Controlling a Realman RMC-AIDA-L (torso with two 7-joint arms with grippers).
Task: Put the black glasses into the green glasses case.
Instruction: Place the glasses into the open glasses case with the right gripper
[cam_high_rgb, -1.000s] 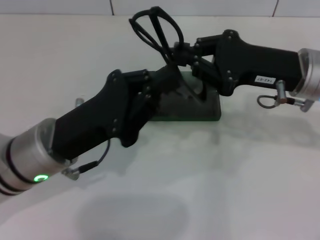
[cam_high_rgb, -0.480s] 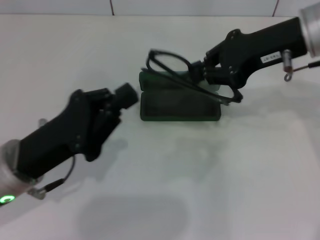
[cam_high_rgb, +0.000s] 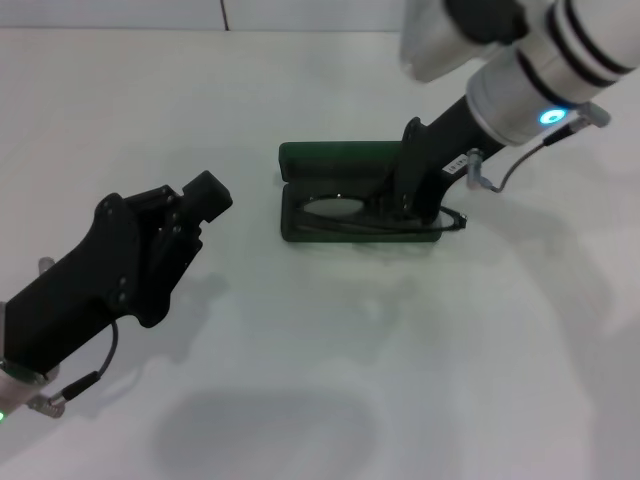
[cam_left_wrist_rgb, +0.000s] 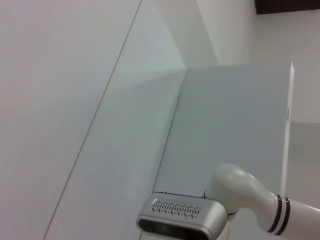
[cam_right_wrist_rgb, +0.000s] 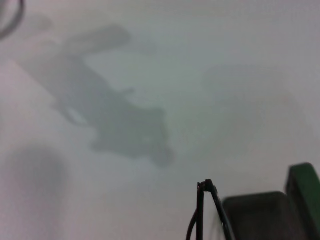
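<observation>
Right tool (cam_high_rgb: 405, 205) hides black glasses (cam_high_rgb: 340, 210) (partly) above green glasses case (cam_high_rgb: 330, 157).

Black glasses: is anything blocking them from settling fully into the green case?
Nothing visible. The green case lies open on the table, and the black glasses are still held above its tray by the right gripper. One temple tip pokes past the case's right end. The left gripper is well clear.

Right end effector (cam_high_rgb: 405, 200) over open green glasses case (cam_high_rgb: 330, 160); bare table (cam_high_rgb: 330, 350) around.
</observation>
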